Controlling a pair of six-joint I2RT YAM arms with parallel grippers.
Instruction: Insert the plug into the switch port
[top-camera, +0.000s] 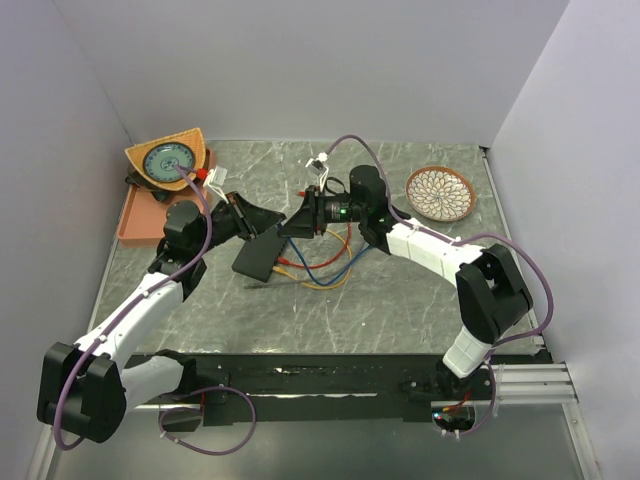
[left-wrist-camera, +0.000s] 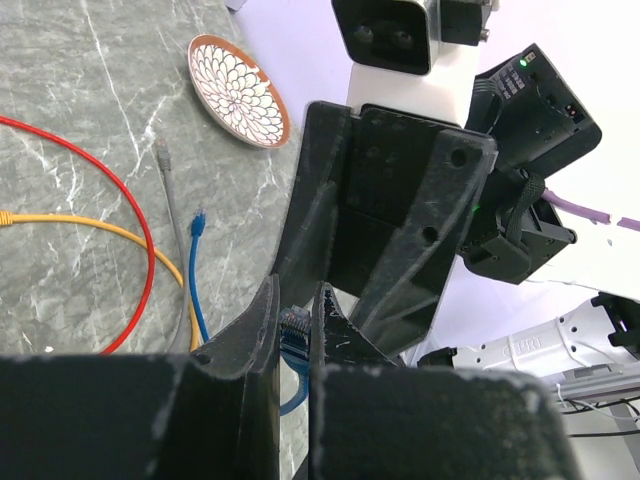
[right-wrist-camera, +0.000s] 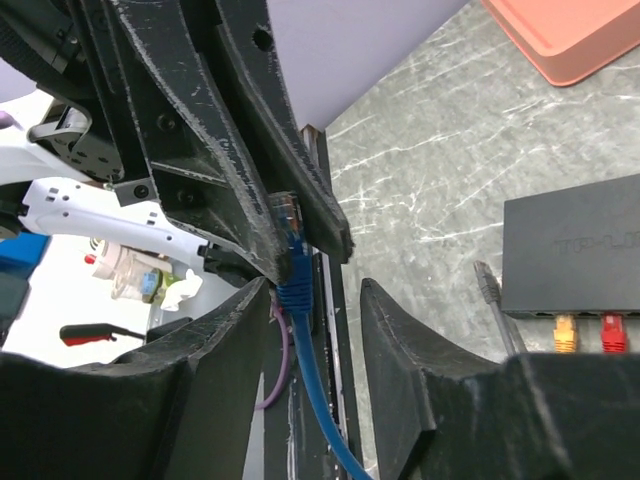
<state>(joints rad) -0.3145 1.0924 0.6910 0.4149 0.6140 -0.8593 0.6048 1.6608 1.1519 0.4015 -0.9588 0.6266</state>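
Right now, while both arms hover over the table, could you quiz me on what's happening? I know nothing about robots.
1. True or false: the left hand is shut on the blue cable plug.
2. Which plugs already sit in the flat matte-black switch box? A) a yellow plug and a red plug; B) a grey and a green one; C) none.
3. Fill in: the right hand is ___, with the blue cable running between its fingers.

Key: 1 true; 2 A; 3 open.
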